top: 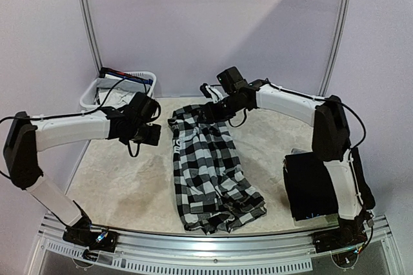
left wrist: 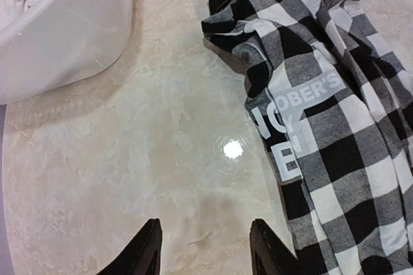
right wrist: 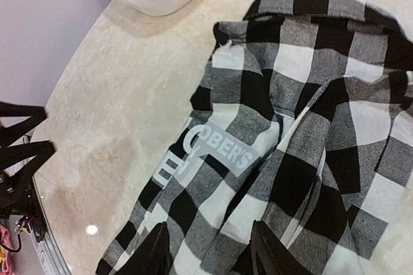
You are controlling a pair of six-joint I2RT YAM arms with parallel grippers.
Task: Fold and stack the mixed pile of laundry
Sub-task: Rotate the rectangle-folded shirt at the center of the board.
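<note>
Left claw [left wrist: 205, 223]: jaws moderately apart, gripping nothing, over the bare beige stone-patterned worktop [left wrist: 129, 159]. Right claw [right wrist: 210, 226]: jaws likewise apart, above the far collar end of the black-and-white checkered cloth shirt with pale lettering [top: 210, 172]; no pinch visible. The shirt lies rumpled mid-worktop, long axis running far to near, just right of the left claw. The right arm is nearer. Far left: white plastic basket [left wrist: 58, 42]. Near right, well apart: flat black squarish piece [top: 310, 184], seemingly folded cloth. Nothing obstructs.

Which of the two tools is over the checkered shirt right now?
The right tool: its fingers hang above the checkered shirt, while the left tool is over the table beside it.
</note>
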